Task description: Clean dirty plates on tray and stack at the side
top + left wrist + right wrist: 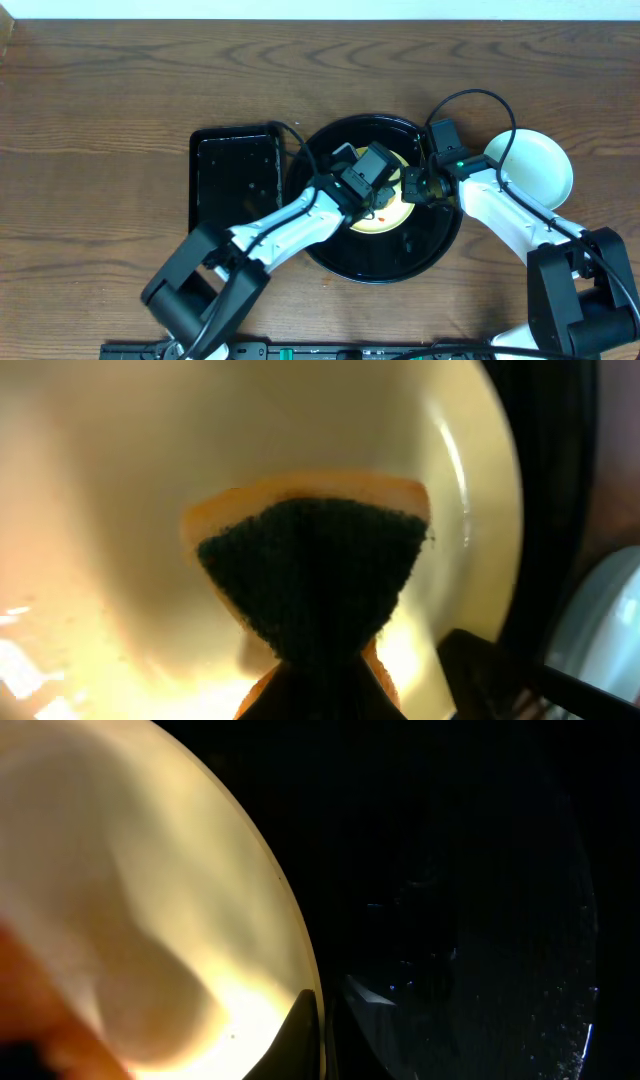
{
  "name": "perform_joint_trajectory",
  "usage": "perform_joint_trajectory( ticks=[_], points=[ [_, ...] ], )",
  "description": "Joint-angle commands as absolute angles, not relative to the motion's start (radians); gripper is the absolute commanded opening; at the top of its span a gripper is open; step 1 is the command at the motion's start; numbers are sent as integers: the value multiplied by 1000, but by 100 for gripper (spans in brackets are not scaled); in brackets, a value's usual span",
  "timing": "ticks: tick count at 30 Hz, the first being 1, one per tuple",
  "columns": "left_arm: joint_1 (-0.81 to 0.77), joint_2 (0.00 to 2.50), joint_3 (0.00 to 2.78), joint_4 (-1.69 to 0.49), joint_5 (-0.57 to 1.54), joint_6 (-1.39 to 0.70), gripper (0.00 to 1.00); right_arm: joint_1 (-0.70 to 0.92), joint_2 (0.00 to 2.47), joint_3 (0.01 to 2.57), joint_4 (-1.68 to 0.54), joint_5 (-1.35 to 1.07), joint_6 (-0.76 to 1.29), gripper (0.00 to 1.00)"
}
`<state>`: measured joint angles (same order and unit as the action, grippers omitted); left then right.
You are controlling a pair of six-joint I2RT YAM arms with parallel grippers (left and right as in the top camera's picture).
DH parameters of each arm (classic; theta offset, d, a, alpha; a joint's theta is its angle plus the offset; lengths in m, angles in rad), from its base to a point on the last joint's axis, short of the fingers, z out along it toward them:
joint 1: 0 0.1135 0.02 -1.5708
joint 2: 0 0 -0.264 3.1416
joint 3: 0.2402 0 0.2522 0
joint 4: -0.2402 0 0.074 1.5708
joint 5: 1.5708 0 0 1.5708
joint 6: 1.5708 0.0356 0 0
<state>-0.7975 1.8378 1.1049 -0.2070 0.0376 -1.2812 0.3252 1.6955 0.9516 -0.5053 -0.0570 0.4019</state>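
The pale yellow plate [392,215] lies in the round black tray [345,255] with a small reddish mark near its front edge. My left gripper [368,188] is shut on an orange sponge with a dark green scouring face [312,575], pressed against the yellow plate [110,510]. My right gripper [413,187] is shut on the yellow plate's right rim; in the right wrist view one finger [322,1015] lies over the rim of the plate [130,890]. A pale mint-blue plate [535,165] sits on the table right of the tray.
A smaller rectangular black tray [237,180] lies left of the round tray. The round tray's glossy floor [470,920] shows water drops. The mint plate's edge [610,625] shows past the tray rim in the left wrist view.
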Motion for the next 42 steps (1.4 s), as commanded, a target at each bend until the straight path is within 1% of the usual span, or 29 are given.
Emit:
perform_joint_trajectory(
  ticks=[1,10,23,30,39,41,42],
  points=[
    [-819,1858,1102,-174,14,-1307,8,336,1706,951,-509,-57,407,1],
    [-860,1905,1102,-143,-11,-1308,8,336,1706,951,-509,-57,407,1],
    [-864,1924,1102,-343,-15,-1300,7,334,1706,951,-506,-57,407,1],
    [-828,1904,1103,-444,-131,-1192,7,334,1706,951,-506,-57,406,1],
    [-756,1839,1104,-451,-234,-1029,7,334,1706,951,-506,-56,406,1],
    [-740,1806,1109,-451,-262,-997,7,334,1706,951,-506,-57,406,3],
    [-733,1791,1112,-448,-268,-980,8,334,1706,951,-506,-57,406,7]
  ],
)
